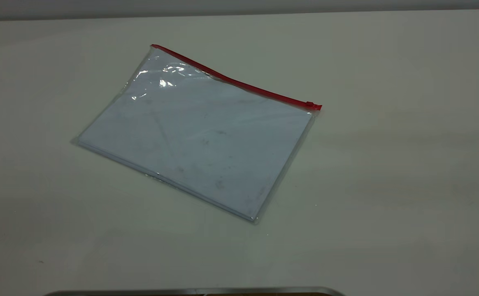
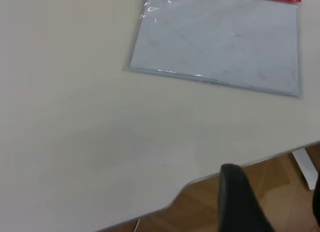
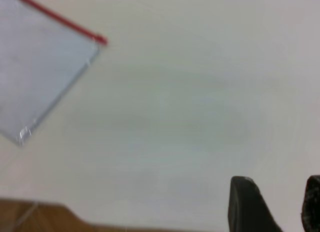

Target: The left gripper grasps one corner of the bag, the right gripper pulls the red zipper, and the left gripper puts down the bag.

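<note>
A large flat pouch of clear glossy plastic point(image 1: 198, 144), packed with white paper sheets, lies flat and skewed on the pale worktop point(image 1: 387, 185), a little left of centre in the exterior view. A thin bright-red zipper strip point(image 1: 235, 80) edges its far long side, running from the far-left corner point(image 1: 154, 46) down to the right end, where the tiny red slider tab point(image 1: 311, 105) sits.

Neither arm shows in the exterior view. The left black wedge-jawed tool point(image 2: 270, 202) hangs back over the near edge of the worktop, well apart from the pouch; one jaw shows plainly and the other only at the picture's border, so I cannot tell how wide it stands. The right black pointed tool point(image 3: 272, 204) also hovers well clear of the pouch, to its right, its two jaws parted with bare worktop between them, holding nothing.

The pouch looks light but floppy: the film is thin and slick, and the paper stack inside gives it some stiffness in the middle only. It wrinkles near the far-left corner, where the film stands slightly proud of the paper. That corner, at the strip's end opposite the slider, seems the best hold for the left tool, pinching film and strip together. The slider is small and likely to slip from the jaws, so the right tool will need a square, firm pinch.
</note>
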`<action>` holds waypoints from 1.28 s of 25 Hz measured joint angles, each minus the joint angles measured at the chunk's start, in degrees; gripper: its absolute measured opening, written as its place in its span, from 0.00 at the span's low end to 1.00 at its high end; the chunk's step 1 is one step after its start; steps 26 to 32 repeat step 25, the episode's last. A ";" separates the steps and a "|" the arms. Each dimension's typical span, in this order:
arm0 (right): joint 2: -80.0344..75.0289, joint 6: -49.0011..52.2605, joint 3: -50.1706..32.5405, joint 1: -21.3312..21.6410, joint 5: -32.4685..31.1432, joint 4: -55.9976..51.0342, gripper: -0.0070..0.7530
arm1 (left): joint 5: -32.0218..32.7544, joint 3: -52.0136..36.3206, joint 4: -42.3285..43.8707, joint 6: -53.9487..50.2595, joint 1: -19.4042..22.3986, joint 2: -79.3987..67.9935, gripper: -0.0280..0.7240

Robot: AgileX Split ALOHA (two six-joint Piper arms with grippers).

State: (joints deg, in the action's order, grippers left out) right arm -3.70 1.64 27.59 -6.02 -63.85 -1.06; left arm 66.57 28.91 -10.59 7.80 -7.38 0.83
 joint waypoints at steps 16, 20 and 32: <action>4.63 0.04 0.00 0.00 -0.44 0.00 0.41 | 0.00 0.00 -0.02 0.15 0.00 0.00 0.60; 4.63 0.04 0.00 0.00 -0.44 0.00 0.41 | 0.00 0.00 -0.02 0.15 0.00 0.00 0.60; 4.63 0.04 0.00 0.00 -0.48 0.00 0.41 | 0.00 0.00 -0.02 0.10 0.00 0.00 0.60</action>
